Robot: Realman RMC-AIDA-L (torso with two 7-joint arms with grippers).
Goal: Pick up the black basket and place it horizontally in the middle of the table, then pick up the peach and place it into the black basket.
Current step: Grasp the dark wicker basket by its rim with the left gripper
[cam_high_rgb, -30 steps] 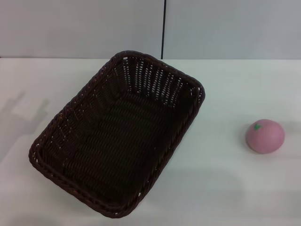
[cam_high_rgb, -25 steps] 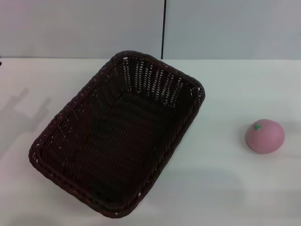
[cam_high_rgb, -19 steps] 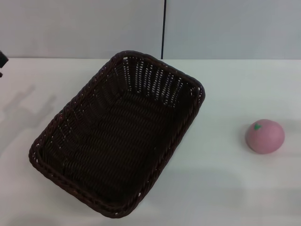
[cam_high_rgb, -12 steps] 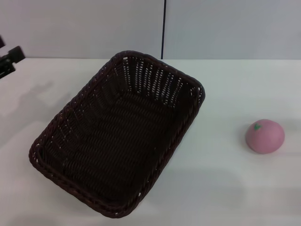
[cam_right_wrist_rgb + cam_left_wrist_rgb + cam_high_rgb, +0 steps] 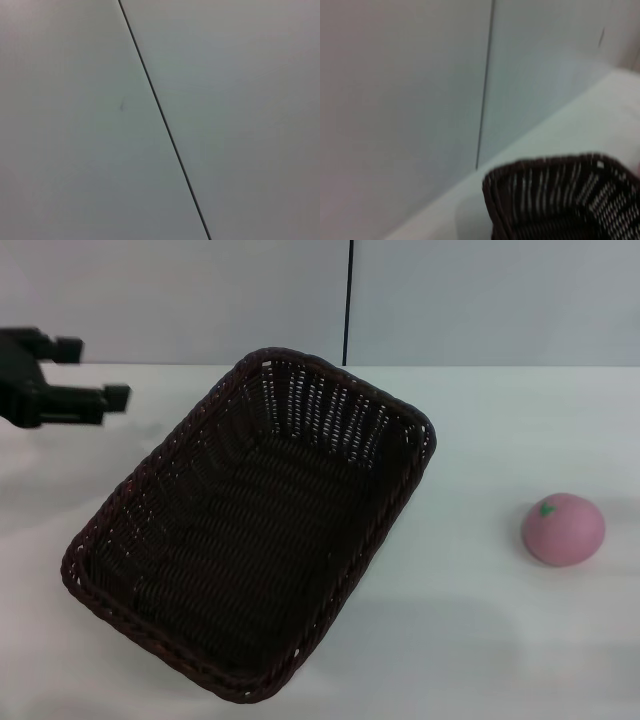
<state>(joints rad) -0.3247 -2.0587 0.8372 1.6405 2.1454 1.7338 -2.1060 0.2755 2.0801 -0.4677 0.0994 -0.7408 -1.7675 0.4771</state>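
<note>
We take the black basket (image 5: 250, 525) as our landmark. It sits empty on the table (image 5: 480, 640), turned at a slant: one short end lies nearest us and toward our left, and the long sides run away diagonally to the far end near the wall (image 5: 200, 290). The peach (image 5: 563, 528) rests on the bare tabletop well apart from the basket, off its right side, and nothing touches it. Farther back, beyond the basket's left long rim and above the table, hangs our left gripper (image 5: 100, 370); its two dark fingers (image 5: 110, 397) stand apart with a clear gap between them, and they hold nothing. The left wrist view shows one rounded corner of the basket (image 5: 560, 200) with the wall behind it, so we judge that the hand is aimed at the far left part of the rim. Our right gripper is out of sight; its wrist camera sees only the wall and its dark seam (image 5: 165, 125). The step in hand, as we read it, is the reach for the basket. To do it well we should bring the open fingers down astride the braided rim, one finger inside and one outside, close firmly, then lift and turn the basket square to the table's edge.
</note>
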